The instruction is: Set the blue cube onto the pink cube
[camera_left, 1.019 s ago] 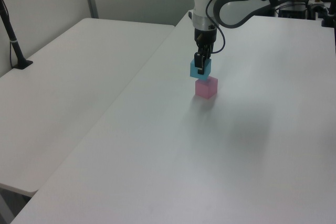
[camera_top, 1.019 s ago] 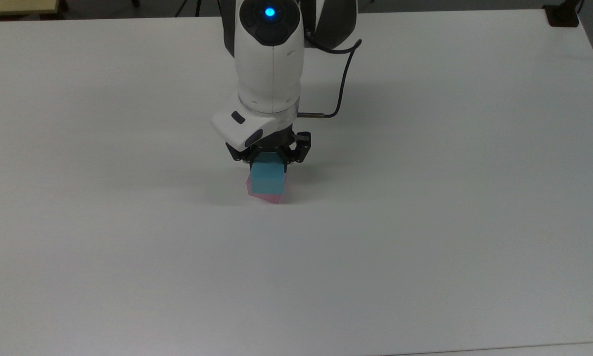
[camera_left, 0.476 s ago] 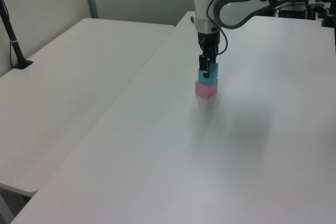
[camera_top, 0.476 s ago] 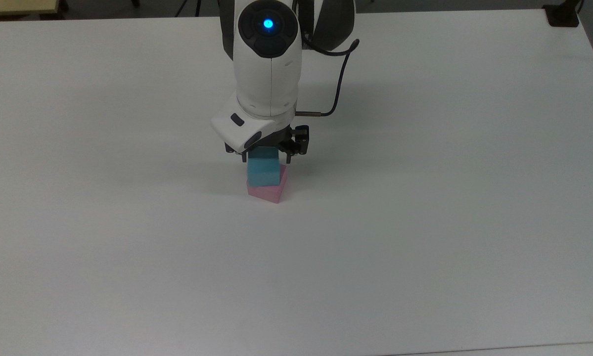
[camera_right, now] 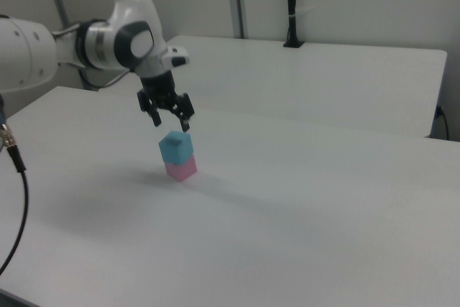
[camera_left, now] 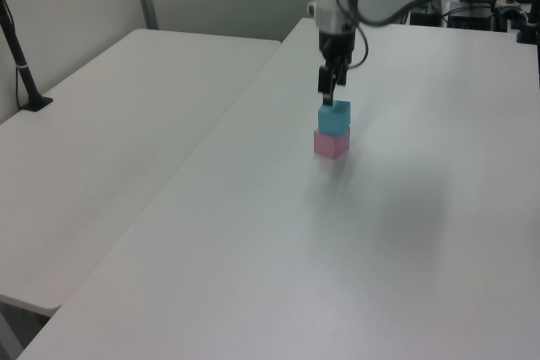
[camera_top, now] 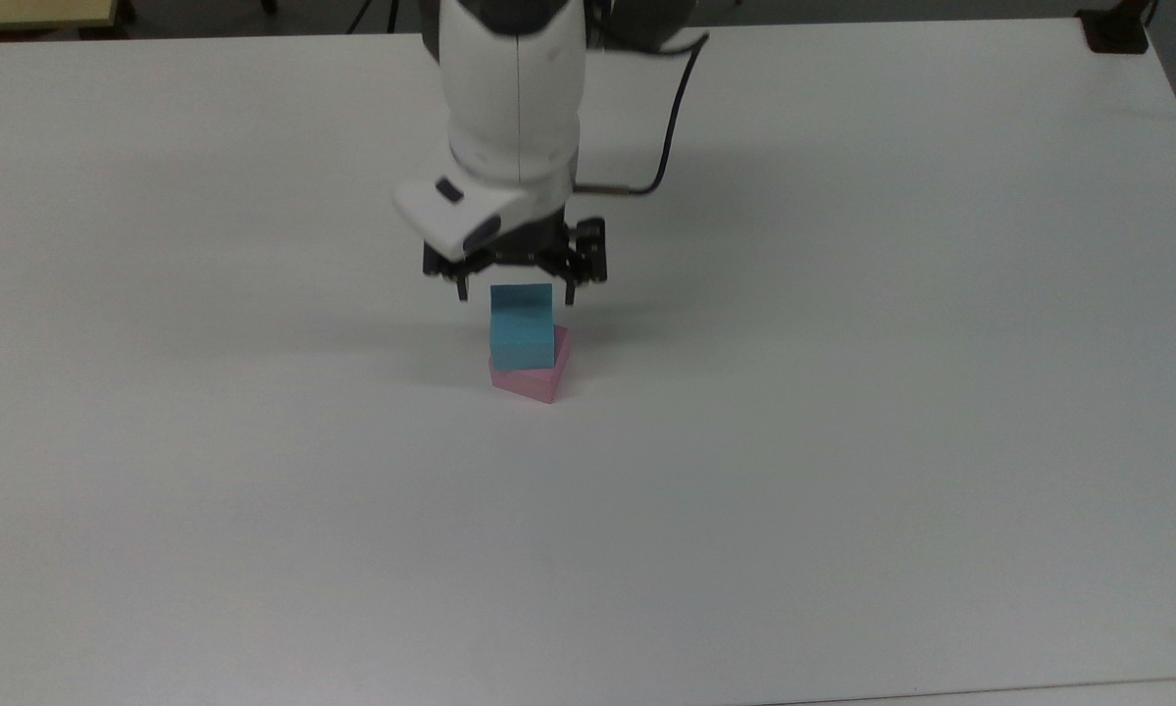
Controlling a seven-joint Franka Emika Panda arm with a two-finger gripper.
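The blue cube [camera_top: 522, 326] is seen resting on top of the pink cube [camera_top: 538, 378], a little above the middle of the top view, on the white worktop [camera_top: 843, 441]. The two cubes are stacked in contact, but their faces are not lined up: in the top view the blue cube is turned relative to the pink one, so that a pink corner is left showing at the top view's right and along the lower edge. In the left view the stack is found in the upper middle of the frame, the blue cube [camera_left: 334, 117] above the pink cube [camera_left: 331, 143]. In the right view it is placed left of centre, the blue cube [camera_right: 176, 147] sitting squarely enough on the pink cube [camera_right: 181, 169] to stand upright. The gripper [camera_top: 515, 291] is held directly above the stack and apart from it, pointing downward. Its fingers [camera_top: 463, 287] are spread open, wider than the blue cube, and nothing is gripped between them. In the right view the gripper [camera_right: 171, 121] is seen just above the blue cube with a clear gap below the fingertips, and in the left view the gripper [camera_left: 327, 89] hangs likewise over the stack. A dark cable [camera_top: 674, 118] is looped from the white wrist of the arm [camera_top: 514, 88] in the upper middle of the top view. A second white table [camera_left: 110, 141] is seen beside the worktop in the left view's left half.
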